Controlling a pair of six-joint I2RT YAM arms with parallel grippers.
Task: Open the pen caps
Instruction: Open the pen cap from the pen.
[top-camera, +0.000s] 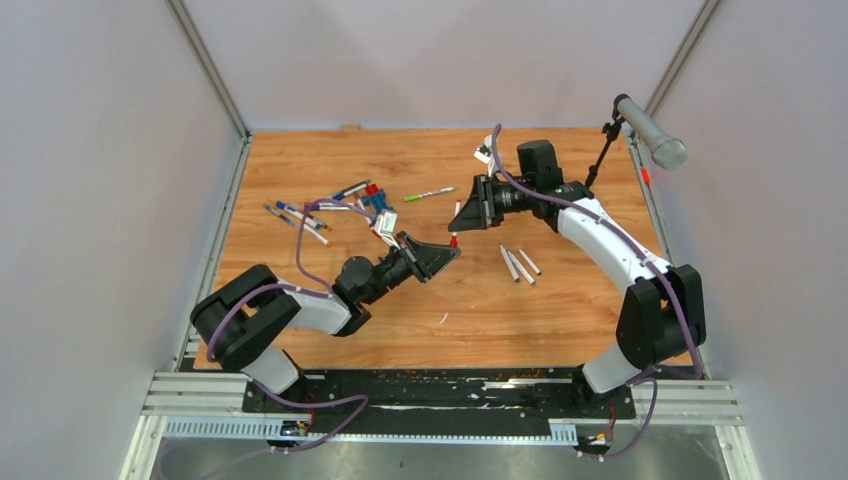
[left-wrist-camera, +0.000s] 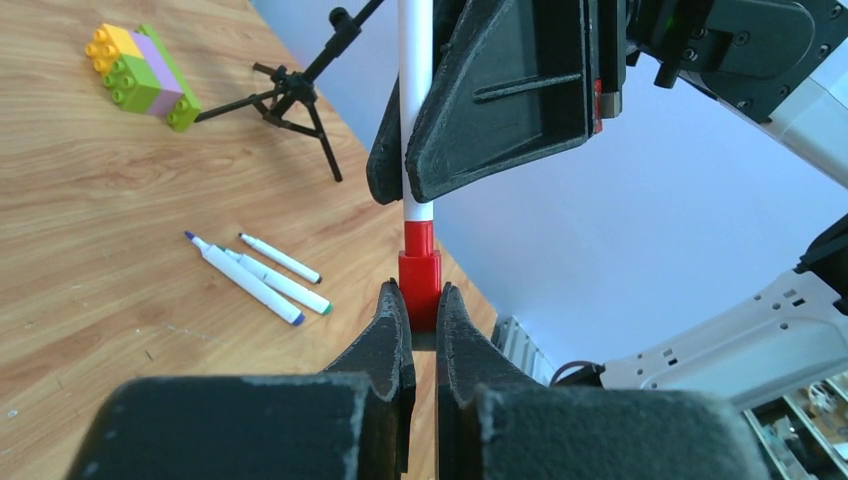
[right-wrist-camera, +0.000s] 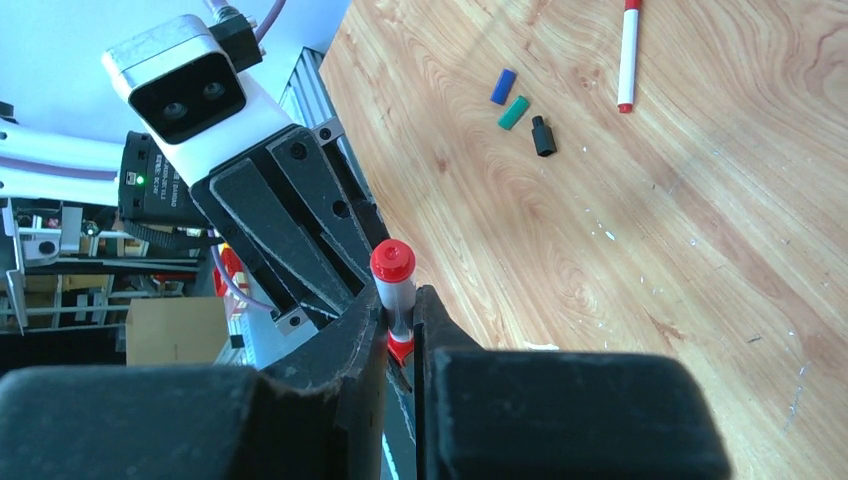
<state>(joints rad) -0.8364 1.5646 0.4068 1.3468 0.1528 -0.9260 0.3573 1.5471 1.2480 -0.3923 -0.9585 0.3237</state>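
A white-barrelled pen (left-wrist-camera: 415, 100) hangs in the air between both arms over the middle of the table. My right gripper (right-wrist-camera: 400, 305) is shut on its barrel, the pen's red end (right-wrist-camera: 392, 260) sticking out past the fingers. My left gripper (left-wrist-camera: 418, 300) is shut on the red pen cap (left-wrist-camera: 420, 275) at the pen's other end, and the cap sits on the pen. From above, the two grippers meet tip to tip around the pen (top-camera: 456, 228). Loose blue (right-wrist-camera: 503, 86), green (right-wrist-camera: 515, 112) and black (right-wrist-camera: 543, 136) caps lie on the wood.
Several pens lie in a heap at the back left (top-camera: 330, 205), one green-tipped pen (top-camera: 428, 194) beside it. Three pens (top-camera: 518, 264) lie right of centre. A microphone stand (top-camera: 605, 150) and a coloured block stack (left-wrist-camera: 140, 75) stand at the right edge.
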